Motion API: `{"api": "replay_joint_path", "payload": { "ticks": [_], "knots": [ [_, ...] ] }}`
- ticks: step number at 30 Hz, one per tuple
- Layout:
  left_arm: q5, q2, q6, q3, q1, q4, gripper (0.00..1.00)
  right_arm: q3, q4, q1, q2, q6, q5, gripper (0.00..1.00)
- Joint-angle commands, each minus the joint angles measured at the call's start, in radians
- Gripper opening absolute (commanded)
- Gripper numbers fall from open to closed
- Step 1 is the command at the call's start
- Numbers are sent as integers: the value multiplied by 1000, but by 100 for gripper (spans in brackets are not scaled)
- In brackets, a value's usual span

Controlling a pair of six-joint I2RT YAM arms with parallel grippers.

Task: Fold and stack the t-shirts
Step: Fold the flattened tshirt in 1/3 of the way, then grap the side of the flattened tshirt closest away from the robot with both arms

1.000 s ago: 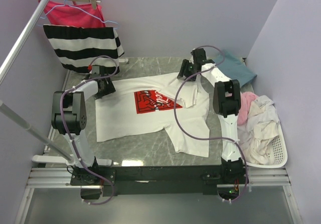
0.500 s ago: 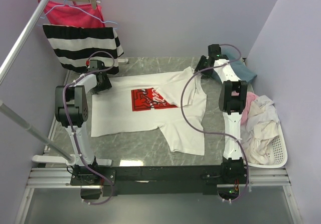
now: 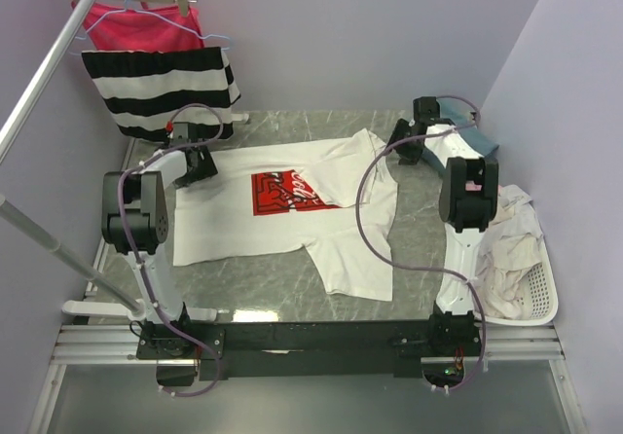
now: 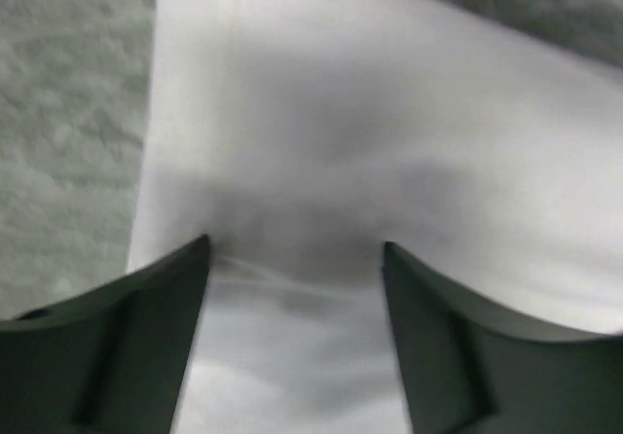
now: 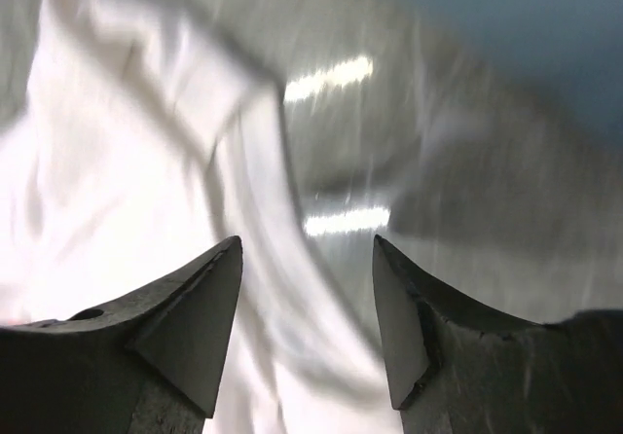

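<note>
A white t-shirt (image 3: 255, 232) with a red square logo (image 3: 282, 193) lies spread on the grey marble table (image 3: 263, 283). Its right side is bunched and folded down. My left gripper (image 3: 201, 162) is open over the shirt's far left corner. The left wrist view shows white cloth (image 4: 321, 142) under and between the spread fingers (image 4: 146, 298). My right gripper (image 3: 403, 148) is open just right of the shirt's far right sleeve; that sleeve (image 5: 146, 162) lies below its left finger (image 5: 195, 307). A teal-blue shirt (image 3: 484, 142) lies at the back right and also shows in the right wrist view (image 5: 545, 25).
A white basket (image 3: 545, 303) at the right edge holds several pale white and pink garments (image 3: 506, 249). A black-and-white striped garment (image 3: 161, 89) and a red-pink one (image 3: 136, 25) hang at the back left. A metal rail (image 3: 49, 74) slants along the left.
My right gripper has moved right, off the shirt's collar area to beside the sleeve. The shirt has slid left and back. My left gripper has shifted slightly back.
</note>
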Motion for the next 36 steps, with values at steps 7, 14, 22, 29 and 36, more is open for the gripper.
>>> {"api": "replay_joint_path", "payload": {
  "ticks": [7,14,22,29,36],
  "knots": [
    [30,-375,-80,-183,-101,76,100,-395,127,60,-481,-40,-51,64],
    [57,-571,-178,-392,-127,2,99,-808,63,150,-798,-5,-17,64],
    [-12,-850,-302,-624,-140,-119,99,-1136,-7,255,-1148,121,49,65],
    [-98,-929,-402,-718,-158,-230,99,-1300,-124,324,-1368,266,52,65],
    [-40,-908,-471,-755,-135,-222,99,-1390,-225,422,-1488,389,104,65]
  ]
}}
